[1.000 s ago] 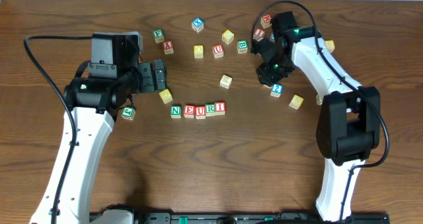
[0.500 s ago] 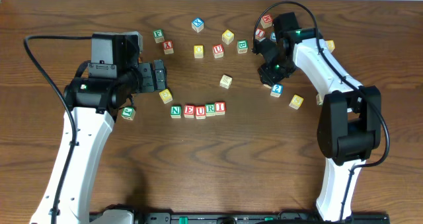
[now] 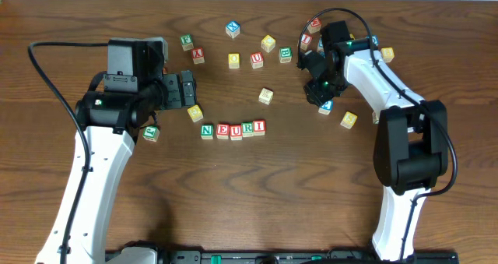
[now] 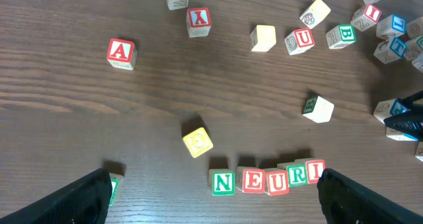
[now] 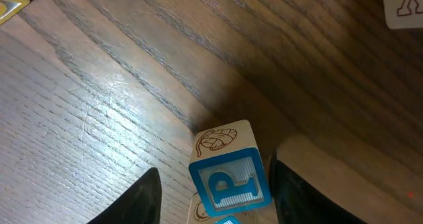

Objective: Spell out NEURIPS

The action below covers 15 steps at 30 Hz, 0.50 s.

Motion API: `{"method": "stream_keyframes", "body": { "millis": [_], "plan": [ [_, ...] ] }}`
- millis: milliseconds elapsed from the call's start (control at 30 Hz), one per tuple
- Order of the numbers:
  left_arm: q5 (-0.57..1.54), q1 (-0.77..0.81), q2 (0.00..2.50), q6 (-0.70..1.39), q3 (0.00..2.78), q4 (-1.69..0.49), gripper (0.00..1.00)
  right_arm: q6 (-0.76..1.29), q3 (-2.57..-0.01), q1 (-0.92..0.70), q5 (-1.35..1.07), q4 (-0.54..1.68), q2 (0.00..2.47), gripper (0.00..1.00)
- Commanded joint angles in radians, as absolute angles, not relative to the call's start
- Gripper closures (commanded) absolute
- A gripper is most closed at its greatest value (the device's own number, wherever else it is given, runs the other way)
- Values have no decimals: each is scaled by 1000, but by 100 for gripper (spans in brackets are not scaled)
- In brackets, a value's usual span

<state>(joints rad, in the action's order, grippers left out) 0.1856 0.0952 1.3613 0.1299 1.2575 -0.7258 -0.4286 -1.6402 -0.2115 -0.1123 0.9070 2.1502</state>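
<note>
Dark wooden counter point(image 3: 249, 186) bearing row of lettered wooden cubes point(image 3: 233, 129), NEURI. Fetching P: right fingers point(image 5: 149, 197) astride blue-faced wooden P cube point(image 5: 231, 181), well right of row, grip unclear; left fingers point(image 4: 86, 197) splayed, empty. Next: clamp, set beside red I cube point(image 3: 259, 127).

N point(image 4: 223, 182), E point(image 4: 251, 180), U point(image 4: 274, 180), R point(image 4: 296, 176), I point(image 4: 316, 172) sit upright, side by side in a row. The blue-faced P cube point(image 5: 229, 181) is tilted, away from the row.

We find 1 row of 5 cubes point(image 3: 233, 129), N-E-U-R-I left to right, on the table point(image 3: 257, 194). Scattered cubes point(image 3: 266, 96) lie behind it; the P cube point(image 5: 230, 180) sits farther right, between the fingers of the right gripper point(image 5: 215, 194).
</note>
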Motion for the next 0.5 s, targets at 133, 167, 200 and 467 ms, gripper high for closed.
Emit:
{"method": "stream_keyframes", "body": {
  "millis": [133, 167, 200, 467],
  "plan": [
    [191, 94, 1352, 124, 1280, -726, 2, -393, -1628, -204, -111, 901, 2132, 66],
    [191, 94, 1352, 124, 1280, -726, 2, -384, -1628, -204, -111, 902, 2132, 67],
    [191, 94, 1352, 124, 1280, -725, 2, -374, -1628, -204, -111, 902, 2132, 68],
    [191, 94, 1352, 124, 1280, -726, 2, -302, -1628, -205, -111, 896, 2132, 67]
  ]
}}
